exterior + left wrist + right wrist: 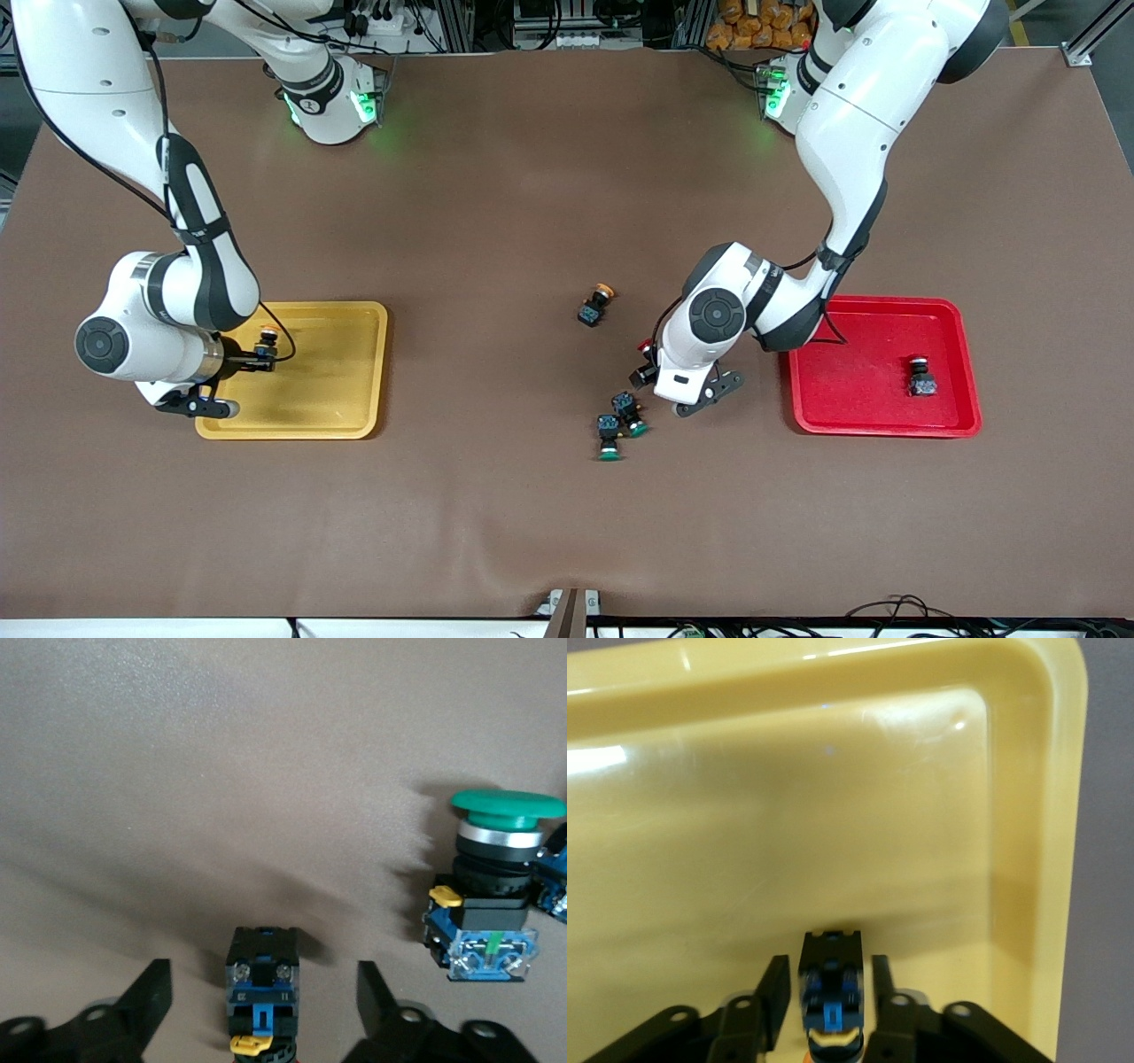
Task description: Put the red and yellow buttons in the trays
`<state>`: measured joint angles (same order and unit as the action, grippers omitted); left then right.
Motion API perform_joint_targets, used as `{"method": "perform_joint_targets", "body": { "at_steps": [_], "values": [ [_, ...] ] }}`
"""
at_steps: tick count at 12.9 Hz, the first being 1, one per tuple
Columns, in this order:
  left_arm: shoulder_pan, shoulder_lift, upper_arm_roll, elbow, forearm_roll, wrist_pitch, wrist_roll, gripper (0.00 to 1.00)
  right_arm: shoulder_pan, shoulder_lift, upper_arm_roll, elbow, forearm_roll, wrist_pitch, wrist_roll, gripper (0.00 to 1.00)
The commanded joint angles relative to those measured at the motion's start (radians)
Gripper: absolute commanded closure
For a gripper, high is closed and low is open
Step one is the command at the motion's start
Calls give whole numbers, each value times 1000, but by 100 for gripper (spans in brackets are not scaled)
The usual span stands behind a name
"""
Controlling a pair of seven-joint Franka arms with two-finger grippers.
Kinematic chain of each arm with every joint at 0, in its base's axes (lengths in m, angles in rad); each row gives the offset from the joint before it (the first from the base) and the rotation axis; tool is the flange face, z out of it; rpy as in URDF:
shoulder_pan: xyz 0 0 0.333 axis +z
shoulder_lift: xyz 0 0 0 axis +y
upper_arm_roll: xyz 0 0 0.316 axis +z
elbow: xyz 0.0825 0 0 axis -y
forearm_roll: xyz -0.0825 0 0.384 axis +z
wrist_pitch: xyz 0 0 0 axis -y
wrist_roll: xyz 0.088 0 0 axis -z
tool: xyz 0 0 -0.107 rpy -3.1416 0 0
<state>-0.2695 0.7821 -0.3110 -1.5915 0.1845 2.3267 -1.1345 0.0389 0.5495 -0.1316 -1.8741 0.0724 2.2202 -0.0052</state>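
Note:
My right gripper point(262, 353) hangs low over the yellow tray point(337, 394). A yellow-capped button point(830, 979) sits between its fingers point(776, 988), with a narrow gap on each side, so the gripper point(829, 964) is open. My left gripper point(644, 370) is down at the table's middle, open wide around a red-capped button point(262, 992) that lies on the cloth without touching either finger point(152, 997). A second yellow button point(595, 304) lies on the table farther from the front camera. Another red button point(921, 379) rests in the red tray point(850, 394).
Two green-capped buttons point(631, 413) point(608, 436) lie close together just nearer the front camera than my left gripper; one point(496, 886) stands beside it in the left wrist view. The brown table point(532, 177) stretches wide around them.

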Motion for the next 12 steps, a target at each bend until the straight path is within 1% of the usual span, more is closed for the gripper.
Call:
{"method": "perform_joint_targets", "body": {
  "at_steps": [1,2,4,5,6,7,9,10,12],
  "values": [
    [-11,12,9,22,23,8,-27,40,-8,-56,13,-25,-11,-34,2,0],
    [-10,12,9,22,23,10,-28,49,-1,-60,14,-5,-10,-66,4,0],
    [-8,11,9,22,23,8,-27,64,1,-82,14,41,12,-166,5,0],
    [-8,9,9,22,23,8,-27,73,3,-94,15,61,57,-209,19,0],
    [-1,2,9,22,24,8,-25,81,16,-102,17,81,123,-250,66,0],
    [10,-4,9,22,24,7,-18,85,45,-102,15,107,156,-285,138,0],
    [36,-27,9,12,27,-4,5,88,105,-99,23,162,161,-332,396,0],
    [45,-47,9,10,27,-13,37,89,151,-97,29,182,167,-332,510,0],
    [90,-85,7,5,27,-47,99,90,226,-91,30,220,184,-327,658,0]
  ]
}}
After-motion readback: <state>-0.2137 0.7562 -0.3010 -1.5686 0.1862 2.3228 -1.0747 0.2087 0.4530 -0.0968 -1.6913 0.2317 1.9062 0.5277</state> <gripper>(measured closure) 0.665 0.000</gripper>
